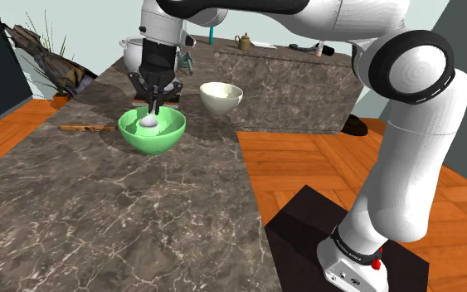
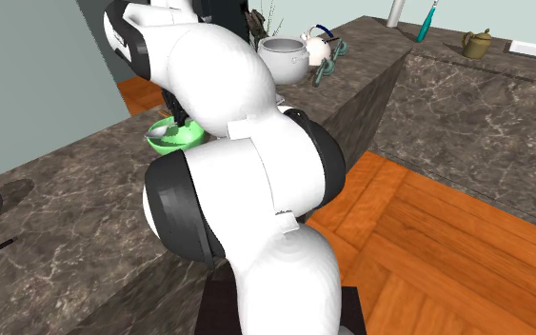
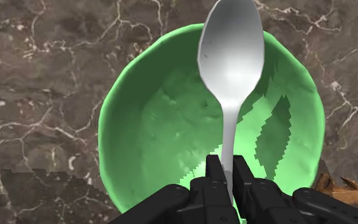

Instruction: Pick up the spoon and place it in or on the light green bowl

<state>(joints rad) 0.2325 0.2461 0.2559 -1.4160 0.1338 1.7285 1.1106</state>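
A light green bowl (image 1: 172,133) sits on the dark marble counter. My gripper (image 1: 155,99) hangs directly over it, pointing down. In the wrist view my gripper (image 3: 227,173) is shut on the handle of a pale grey spoon (image 3: 231,54). The spoon sticks out sideways from the fingers, and its head (image 1: 148,122) sits over the hollow of the green bowl (image 3: 149,130). Whether it touches the bowl's floor I cannot tell. In the second exterior view the arm hides most of the green bowl (image 2: 182,141).
A white bowl (image 1: 221,97) stands just to the shoulder view's right of the green one. A brown wooden piece (image 1: 86,128) lies to its left. A white pot (image 2: 285,57), a teal tool (image 2: 327,65) and a brass kettle (image 2: 478,43) stand further back.
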